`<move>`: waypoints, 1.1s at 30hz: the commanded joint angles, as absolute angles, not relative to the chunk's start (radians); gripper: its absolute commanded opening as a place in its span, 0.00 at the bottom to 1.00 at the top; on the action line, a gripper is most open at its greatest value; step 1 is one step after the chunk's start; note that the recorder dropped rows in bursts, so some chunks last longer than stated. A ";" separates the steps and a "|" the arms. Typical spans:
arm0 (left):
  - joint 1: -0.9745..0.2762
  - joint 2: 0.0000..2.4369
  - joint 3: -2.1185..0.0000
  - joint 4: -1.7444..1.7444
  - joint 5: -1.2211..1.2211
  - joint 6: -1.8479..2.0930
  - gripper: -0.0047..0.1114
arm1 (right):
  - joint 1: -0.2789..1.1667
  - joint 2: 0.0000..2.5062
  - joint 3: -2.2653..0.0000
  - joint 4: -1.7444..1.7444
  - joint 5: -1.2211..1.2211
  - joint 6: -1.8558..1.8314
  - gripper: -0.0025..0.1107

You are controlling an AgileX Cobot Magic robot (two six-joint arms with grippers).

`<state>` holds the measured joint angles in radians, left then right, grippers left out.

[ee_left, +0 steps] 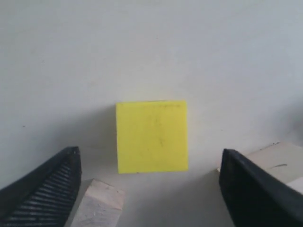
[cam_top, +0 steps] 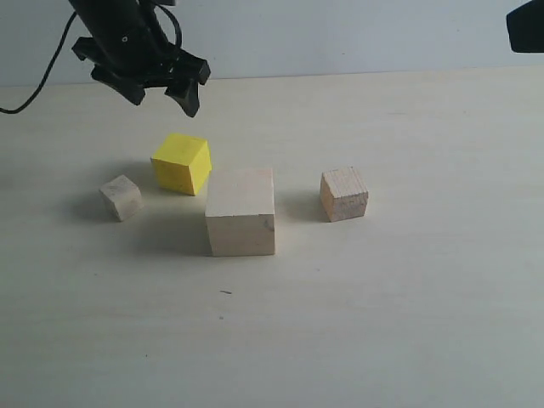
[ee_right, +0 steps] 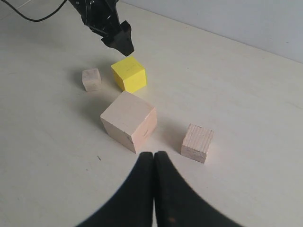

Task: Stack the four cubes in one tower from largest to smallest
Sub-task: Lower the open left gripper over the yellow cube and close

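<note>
Exterior view: four cubes sit apart on the pale surface (cam_top: 382,323), all in its far half, none stacked. The big pale wood cube (cam_top: 241,211) is mid-surface. The yellow cube (cam_top: 181,163) is just beyond its left far corner, nearer the far edge. The tiny pale wood cube (cam_top: 121,197) is farther toward the left edge, clear of the yellow one. The smaller pale wood cube (cam_top: 343,194) stands off toward the right edge, with open surface between it and the big cube. The left hand (cam_top: 163,98) hangs above the yellow cube on the far-edge side, fingers spread, holding nothing. Only a dark scrap of the right arm (cam_top: 527,25) shows at the far right corner. The whole near half is bare, with wide room on the right. Left wrist view: looking straight down, the yellow cube's top face is square-on, its four edges all clear. The spread fingers (ee_left: 47,189) flank it without touching. A corner of the tiny cube shows by one finger and a corner of the big cube by the other. Right wrist view: the right hand (ee_right: 154,156) has its fingers pressed together, empty, raised over the near part of the surface. A slim gap shows between the yellow and big cubes.
</note>
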<state>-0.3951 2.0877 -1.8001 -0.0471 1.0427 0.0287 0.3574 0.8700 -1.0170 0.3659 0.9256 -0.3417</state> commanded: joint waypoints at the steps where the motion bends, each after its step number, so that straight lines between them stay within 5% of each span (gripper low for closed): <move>1: -0.400 2.132 -1.806 -0.061 1.030 0.012 0.71 | 0.352 0.863 -1.011 0.367 0.924 -0.341 0.02; 33: -0.420 2.302 -1.855 0.056 1.069 -0.029 0.70 | 0.352 0.863 -1.011 0.367 0.917 -0.341 0.02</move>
<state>-0.4167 2.2904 -1.8481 0.0394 1.0560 -0.0186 0.3574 0.8700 -1.0170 0.3659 0.9256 -0.3401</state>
